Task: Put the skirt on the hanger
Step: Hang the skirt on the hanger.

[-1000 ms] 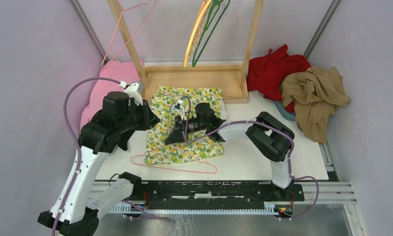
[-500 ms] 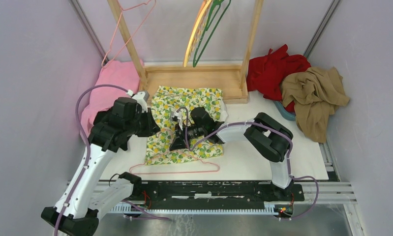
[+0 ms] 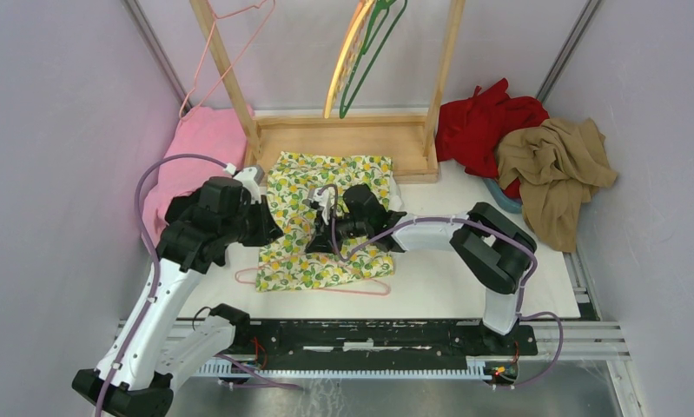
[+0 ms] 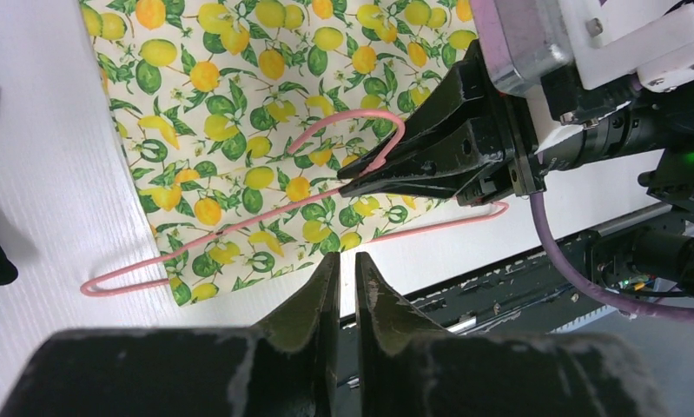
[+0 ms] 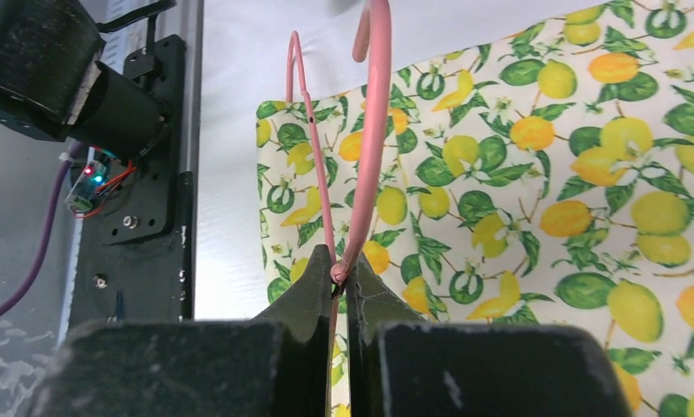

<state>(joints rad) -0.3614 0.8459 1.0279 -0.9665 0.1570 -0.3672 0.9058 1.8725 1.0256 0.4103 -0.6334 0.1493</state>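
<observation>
The lemon-print skirt (image 3: 326, 195) lies flat on the table in front of the wooden rack. The pink hanger (image 3: 347, 289) lies at its near edge. In the left wrist view one hanger arm (image 4: 239, 221) crosses over the skirt (image 4: 239, 95) and the bottom bar runs partly under the hem. My right gripper (image 3: 315, 246) is shut on the hanger at the base of its hook (image 5: 373, 130), over the skirt (image 5: 543, 174). My left gripper (image 3: 278, 233) is shut and empty (image 4: 347, 261), above the skirt's near left part.
A wooden rack (image 3: 343, 139) stands at the back with a second pink hanger (image 3: 213, 52), an orange-yellow hanger (image 3: 343, 61) and a green hanger (image 3: 373, 52). A pink cloth (image 3: 195, 148) lies at far left. Red (image 3: 482, 122) and tan (image 3: 556, 169) garments are piled at far right.
My right gripper has drawn the hanger a little away from the near edge, toward the skirt. My left arm has moved lower, over the skirt's left side.
</observation>
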